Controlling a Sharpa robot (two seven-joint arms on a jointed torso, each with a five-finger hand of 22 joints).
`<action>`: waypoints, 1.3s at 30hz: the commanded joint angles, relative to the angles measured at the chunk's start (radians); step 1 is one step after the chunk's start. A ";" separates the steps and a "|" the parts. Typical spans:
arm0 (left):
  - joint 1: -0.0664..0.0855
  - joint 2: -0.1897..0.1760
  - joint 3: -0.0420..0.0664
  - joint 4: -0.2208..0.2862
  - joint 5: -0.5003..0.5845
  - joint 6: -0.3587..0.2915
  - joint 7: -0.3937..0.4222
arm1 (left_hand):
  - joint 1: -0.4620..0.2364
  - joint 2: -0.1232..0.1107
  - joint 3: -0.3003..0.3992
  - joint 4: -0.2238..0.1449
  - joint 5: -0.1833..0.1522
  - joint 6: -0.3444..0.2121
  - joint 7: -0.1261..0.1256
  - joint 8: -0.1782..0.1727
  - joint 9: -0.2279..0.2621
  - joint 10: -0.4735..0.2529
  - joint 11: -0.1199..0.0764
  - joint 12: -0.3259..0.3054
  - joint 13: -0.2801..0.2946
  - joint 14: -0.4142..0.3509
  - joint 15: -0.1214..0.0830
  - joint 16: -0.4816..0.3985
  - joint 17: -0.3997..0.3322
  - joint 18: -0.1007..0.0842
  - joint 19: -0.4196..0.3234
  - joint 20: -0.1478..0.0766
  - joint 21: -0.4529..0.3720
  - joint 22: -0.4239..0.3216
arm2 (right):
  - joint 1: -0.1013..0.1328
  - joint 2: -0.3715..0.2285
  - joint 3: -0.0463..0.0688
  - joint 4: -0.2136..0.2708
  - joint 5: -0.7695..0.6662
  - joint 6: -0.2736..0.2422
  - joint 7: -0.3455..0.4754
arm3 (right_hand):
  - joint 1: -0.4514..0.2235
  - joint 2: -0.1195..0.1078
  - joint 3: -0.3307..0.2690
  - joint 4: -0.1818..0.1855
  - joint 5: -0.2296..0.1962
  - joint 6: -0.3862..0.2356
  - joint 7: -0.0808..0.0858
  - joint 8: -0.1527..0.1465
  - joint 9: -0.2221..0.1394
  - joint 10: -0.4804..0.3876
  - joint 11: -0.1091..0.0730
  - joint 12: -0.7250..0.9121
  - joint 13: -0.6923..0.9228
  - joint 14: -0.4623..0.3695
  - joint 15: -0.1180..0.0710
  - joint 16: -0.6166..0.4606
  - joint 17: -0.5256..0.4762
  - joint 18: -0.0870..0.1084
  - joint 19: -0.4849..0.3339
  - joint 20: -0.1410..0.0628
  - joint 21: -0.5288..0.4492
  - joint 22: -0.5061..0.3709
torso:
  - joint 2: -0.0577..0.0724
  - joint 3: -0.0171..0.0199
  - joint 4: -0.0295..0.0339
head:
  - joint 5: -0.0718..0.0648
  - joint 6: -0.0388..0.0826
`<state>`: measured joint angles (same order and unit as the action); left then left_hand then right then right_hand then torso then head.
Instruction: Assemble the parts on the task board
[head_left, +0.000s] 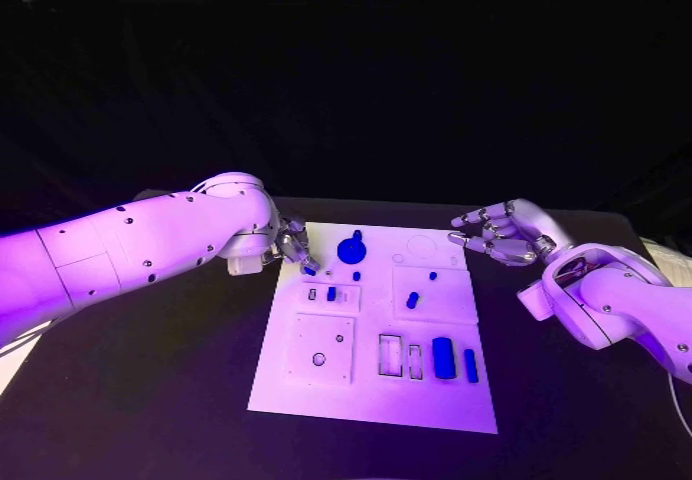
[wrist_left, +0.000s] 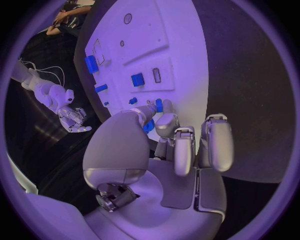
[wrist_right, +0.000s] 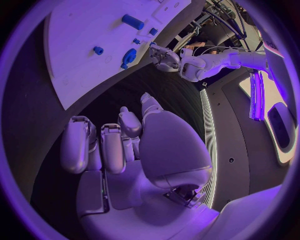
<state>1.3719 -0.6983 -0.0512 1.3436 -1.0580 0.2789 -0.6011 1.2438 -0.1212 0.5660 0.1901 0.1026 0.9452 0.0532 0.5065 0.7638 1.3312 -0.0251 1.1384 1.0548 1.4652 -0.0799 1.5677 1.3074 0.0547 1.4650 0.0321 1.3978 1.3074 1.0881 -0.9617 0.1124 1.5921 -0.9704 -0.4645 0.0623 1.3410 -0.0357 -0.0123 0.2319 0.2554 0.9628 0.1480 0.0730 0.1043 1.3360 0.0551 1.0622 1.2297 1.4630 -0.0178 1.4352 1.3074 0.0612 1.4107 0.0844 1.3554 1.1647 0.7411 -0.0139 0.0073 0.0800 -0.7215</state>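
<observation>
Left hand (head_left: 289, 246) at task board's (head_left: 378, 402) upper-left corner, fingertips pinching a small blue part (head_left: 309, 269) there, so pick/seat step underway by my read; next: carry it to its slot; right hand (head_left: 498, 232) released, hovering off upper-right edge.

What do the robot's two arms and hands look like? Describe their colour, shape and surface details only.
Both arms are white, smooth, rounded shells with small dark dots on the surface. The left arm is thick and tube-like; the right arm bulges near the wrist. The left hand and right hand are silver, with jointed metallic fingers and rounded pads.
</observation>
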 joint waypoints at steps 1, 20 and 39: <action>-0.009 -0.022 -0.002 0.048 -0.005 -0.109 0.015 | -0.011 -0.004 0.149 -0.143 0.003 0.007 -0.007 0.006 0.002 0.010 -0.001 0.004 0.001 0.106 0.001 0.003 0.263 -0.004 0.011 -0.001 0.006 0.081 | -0.001 -0.002 0.000 0.002 -0.001 0.012 0.004 | 0.002 0.005 -0.005 -0.002 0.003 0.000 -0.001 -0.003 -0.001 -0.007 0.002 -0.004 -0.001 0.066 -0.003 -0.002 0.083 0.020 -0.006 -0.003 -0.004 0.000 | -0.002 0.0008 0.0014 | 0.003 -0.002; -0.049 -0.084 -0.012 0.182 -0.124 -0.132 -0.009 | -0.017 -0.011 0.160 -0.144 0.002 0.010 -0.009 0.010 0.005 0.017 -0.002 0.010 0.007 0.106 0.000 0.003 0.263 -0.006 0.016 -0.002 0.012 0.089 | -0.001 0.002 0.000 -0.001 0.000 0.012 0.006 | 0.002 0.005 -0.005 -0.002 0.003 0.000 -0.001 -0.003 -0.001 -0.007 0.002 -0.004 -0.001 0.066 -0.003 -0.002 0.083 0.020 -0.006 -0.003 -0.004 0.000 | -0.010 0.0000 0.0075 | 0.002 -0.015; -0.067 -0.068 -0.012 0.169 -0.144 -0.058 -0.008 | -0.020 -0.032 0.164 -0.152 -0.001 0.012 -0.012 0.012 0.006 0.023 -0.004 0.012 0.008 0.106 -0.001 0.003 0.263 -0.007 0.016 -0.003 0.014 0.091 | -0.001 0.002 0.000 0.000 0.000 0.011 0.009 | 0.001 0.005 -0.008 -0.001 0.005 0.001 -0.001 -0.003 -0.001 -0.007 0.002 -0.006 -0.002 0.065 -0.003 -0.004 0.081 0.020 -0.006 -0.003 -0.004 -0.001 | -0.010 -0.0006 0.0089 | -0.002 -0.026</action>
<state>1.3065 -0.7688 -0.0630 1.5127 -1.1853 0.1927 -0.6113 1.2200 -0.1449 0.5906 0.1766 0.1025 0.9577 0.0480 0.5144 0.7696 1.3489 -0.0286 1.1443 1.0614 1.4652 -0.0799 1.5678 1.3081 0.0547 1.4649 0.0322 1.4059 1.3074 1.0878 -0.9603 0.1123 1.5915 -0.9687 -0.4631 0.0631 1.3410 -0.0357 -0.0139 0.2302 0.2554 0.9628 0.1480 0.0730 0.1044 1.3360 0.0551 1.0622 1.2280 1.4630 -0.0178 1.4351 1.3081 0.0612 1.4107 0.0844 1.3554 1.1647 0.7314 -0.0140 0.0162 0.0786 -0.7463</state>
